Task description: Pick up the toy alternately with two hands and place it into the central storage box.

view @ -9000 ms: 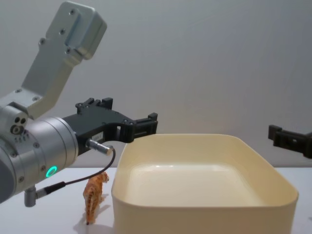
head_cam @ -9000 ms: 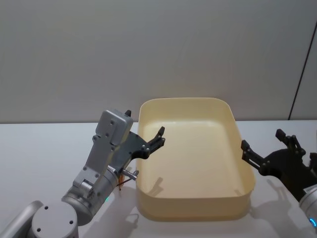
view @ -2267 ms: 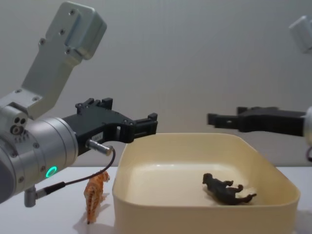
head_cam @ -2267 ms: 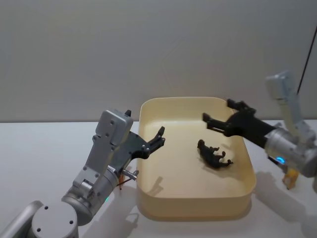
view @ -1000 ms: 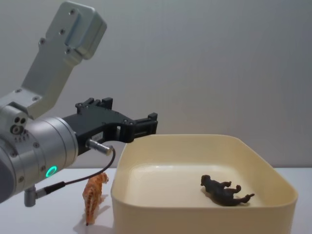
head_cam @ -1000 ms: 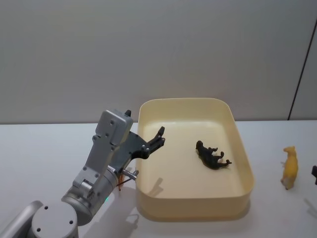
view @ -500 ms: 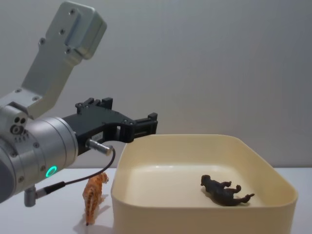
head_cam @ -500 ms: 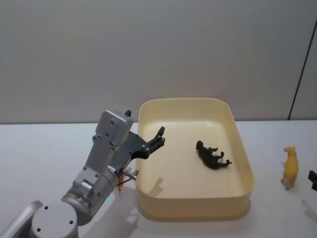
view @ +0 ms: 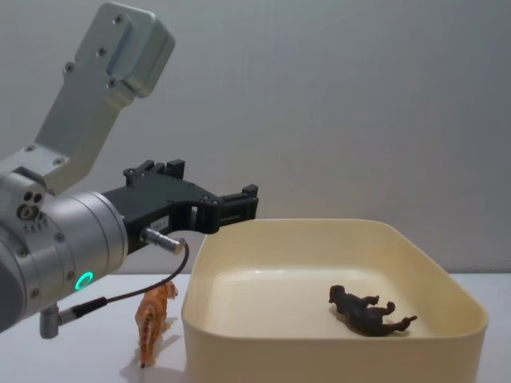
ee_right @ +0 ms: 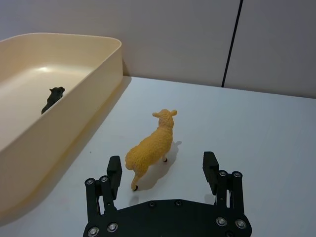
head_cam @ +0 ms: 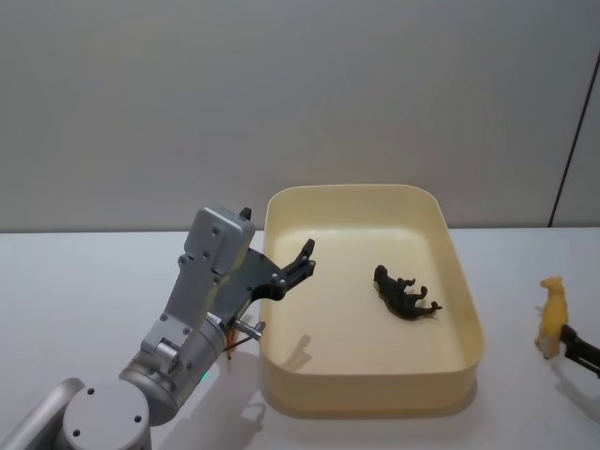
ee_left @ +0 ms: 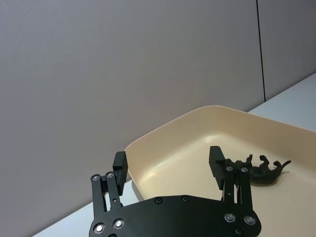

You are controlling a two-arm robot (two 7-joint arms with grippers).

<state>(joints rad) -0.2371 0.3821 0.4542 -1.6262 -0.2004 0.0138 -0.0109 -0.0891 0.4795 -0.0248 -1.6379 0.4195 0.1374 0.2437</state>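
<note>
The right black angular gripper has its flat fingers spread wide with nothing clamped. It sits low over the white table, just to the right of a yellow toy sheep that stands upright to the right of the large cream-yellow plastic tub. A dark brown toy animal lies on its side inside the tub. The left black gripper hovers at the tub's left rim, fingers wide and empty. A small orange toy tiger stands on the table below it, just beside the tub's left wall.
</note>
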